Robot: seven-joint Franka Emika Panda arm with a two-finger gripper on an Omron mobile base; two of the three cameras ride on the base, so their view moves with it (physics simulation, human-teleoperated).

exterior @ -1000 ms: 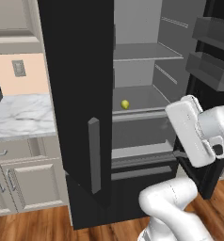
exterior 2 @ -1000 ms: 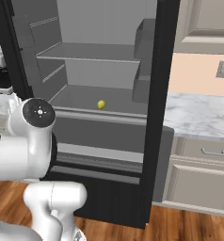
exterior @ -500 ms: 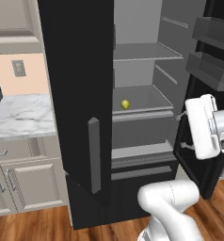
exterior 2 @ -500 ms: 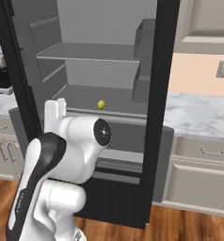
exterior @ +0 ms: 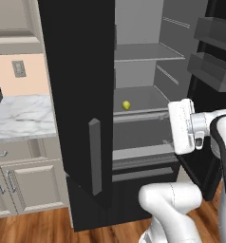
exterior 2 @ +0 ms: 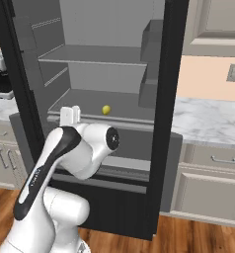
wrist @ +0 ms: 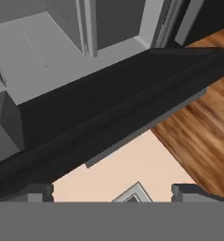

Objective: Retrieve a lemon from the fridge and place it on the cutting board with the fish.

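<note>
1. I am at the retrieval step: the fridge point(exterior: 77, 95) stands with its right door swung open, and the lemon point(exterior: 127, 105) is not yet in my grasp.
2. The lemon sits alone on a middle grey shelf point(exterior 2: 114, 101), near its front edge, seen from the right base camera as a small yellow spot point(exterior 2: 106, 109) just behind the shelf lip.
3. My gripper point(wrist: 112, 190) is spread fully wide and holds nothing; in the hand camera the two fingertips point(wrist: 38, 192) stand far apart at the bottom with only air between them.
4. The hand is not aimed at the fruit. Its camera looks along the edge of a black fridge door with a grey handle point(wrist: 147, 129), with wood floor point(wrist: 203, 127) beyond, so my wrist is turned away from the shelf.
5. I judge the next move calls for swinging the wrist round to face the fridge interior, reaching over the shelf lip, and bringing the open fingers to either side of the lemon before closing.
6. The cutting board and fish are elsewhere; carrying comes later.
</note>
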